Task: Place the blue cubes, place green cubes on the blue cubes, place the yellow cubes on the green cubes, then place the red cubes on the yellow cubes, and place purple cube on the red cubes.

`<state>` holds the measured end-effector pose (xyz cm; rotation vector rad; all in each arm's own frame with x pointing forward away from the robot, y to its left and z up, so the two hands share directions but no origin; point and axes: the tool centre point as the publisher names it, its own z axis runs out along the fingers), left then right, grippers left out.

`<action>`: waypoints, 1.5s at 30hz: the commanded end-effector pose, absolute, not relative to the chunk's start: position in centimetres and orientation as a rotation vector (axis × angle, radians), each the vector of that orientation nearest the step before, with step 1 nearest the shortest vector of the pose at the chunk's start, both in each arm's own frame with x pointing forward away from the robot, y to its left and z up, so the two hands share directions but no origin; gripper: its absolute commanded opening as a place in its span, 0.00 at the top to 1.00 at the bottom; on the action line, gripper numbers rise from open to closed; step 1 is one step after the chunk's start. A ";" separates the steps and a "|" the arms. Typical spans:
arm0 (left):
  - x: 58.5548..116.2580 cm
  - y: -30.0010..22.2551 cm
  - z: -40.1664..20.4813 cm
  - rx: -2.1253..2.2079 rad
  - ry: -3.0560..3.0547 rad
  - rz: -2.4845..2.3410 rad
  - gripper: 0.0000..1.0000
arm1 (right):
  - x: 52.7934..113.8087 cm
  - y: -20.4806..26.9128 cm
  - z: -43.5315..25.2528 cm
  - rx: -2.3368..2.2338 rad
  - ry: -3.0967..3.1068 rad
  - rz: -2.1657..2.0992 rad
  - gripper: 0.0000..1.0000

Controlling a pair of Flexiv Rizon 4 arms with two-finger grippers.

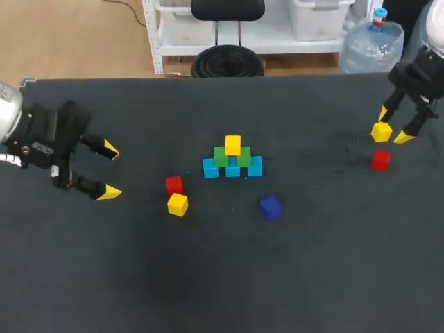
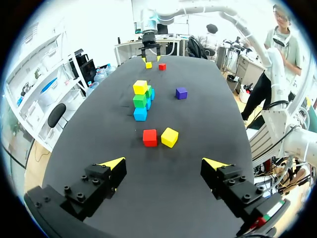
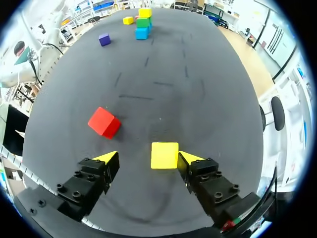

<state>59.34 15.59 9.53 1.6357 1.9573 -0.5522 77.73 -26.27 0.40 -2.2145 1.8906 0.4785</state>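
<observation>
At mid-table stands a pyramid: a row of three blue cubes (image 1: 232, 168), two green cubes (image 1: 221, 157) on them, and one yellow cube (image 1: 233, 144) on top. A loose red cube (image 1: 174, 184), a yellow cube (image 1: 177, 205) and a purple cube (image 1: 270, 207) lie in front of it. At the far right, my right gripper (image 1: 393, 125) is down around another yellow cube (image 3: 164, 155). That cube touches one finger, with a gap to the other. A second red cube (image 3: 104, 122) lies just ahead of it. My left gripper (image 1: 110, 171) hangs open and empty at the left.
From the left wrist, the red cube (image 2: 150, 137) and yellow cube (image 2: 169, 137) lie ahead of the open fingers, with the pyramid (image 2: 140, 100) beyond them. The dark table (image 1: 208, 277) is bare along its front.
</observation>
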 end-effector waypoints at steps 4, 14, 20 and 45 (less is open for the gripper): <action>59.4 15.7 9.4 1.637 1.953 -0.554 0.00 | 78.3 -26.7 -0.3 -2.196 1.901 0.451 0.25; 59.4 15.7 9.4 1.637 1.953 -0.554 0.00 | 79.3 -26.3 0.6 -2.205 1.887 0.432 0.14; 59.4 15.7 9.4 1.637 1.953 -0.554 0.00 | 79.8 -25.9 1.5 -2.211 1.873 0.413 0.12; 59.4 15.7 9.4 1.637 1.953 -0.554 0.00 | 80.0 -25.5 -1.1 -2.211 1.904 0.455 0.13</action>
